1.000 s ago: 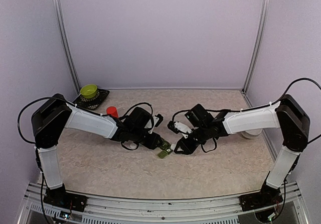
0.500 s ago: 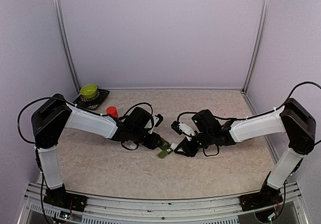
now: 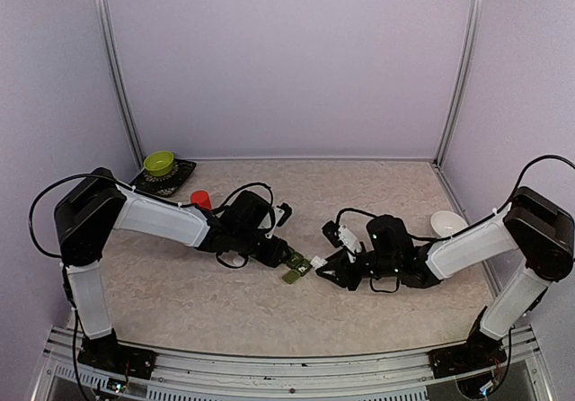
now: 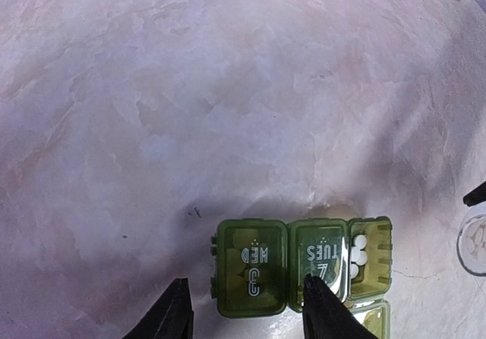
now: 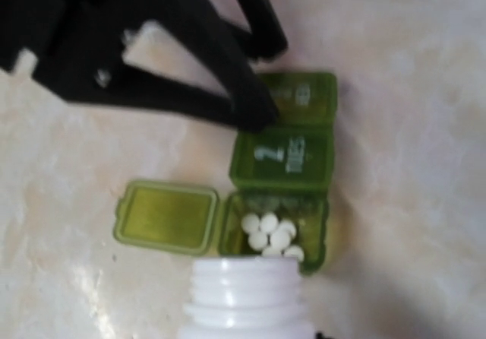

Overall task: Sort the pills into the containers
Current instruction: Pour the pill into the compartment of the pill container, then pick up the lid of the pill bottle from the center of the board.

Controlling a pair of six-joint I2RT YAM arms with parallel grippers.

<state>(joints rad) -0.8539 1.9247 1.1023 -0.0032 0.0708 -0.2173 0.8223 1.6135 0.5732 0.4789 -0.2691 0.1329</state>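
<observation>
The containers (image 4: 304, 267) are a dark green strip of three compartments on the table, also seen from above as the containers (image 3: 296, 270). The WED and TUES lids are down. The end compartment (image 5: 275, 232) is open, with several white pills (image 5: 269, 231) inside and its lid (image 5: 167, 217) flipped flat. My left gripper (image 4: 247, 305) is open over the WED lid, one fingertip (image 4: 315, 297) resting on the TUES lid. My right gripper (image 3: 334, 271) is shut on a small white bottle (image 5: 247, 301), whose open mouth hangs just at the edge of the open compartment.
A red cup (image 3: 201, 200) stands behind the left arm. A green bowl (image 3: 159, 162) sits on a dark tray (image 3: 171, 182) at the back left. A white bowl (image 3: 446, 224) lies near the right wall.
The right arm has swung lower and to the right, drawing its gripper and the white bottle slightly back from the strip and uncovering the white bowl. The left arm has stayed put.
</observation>
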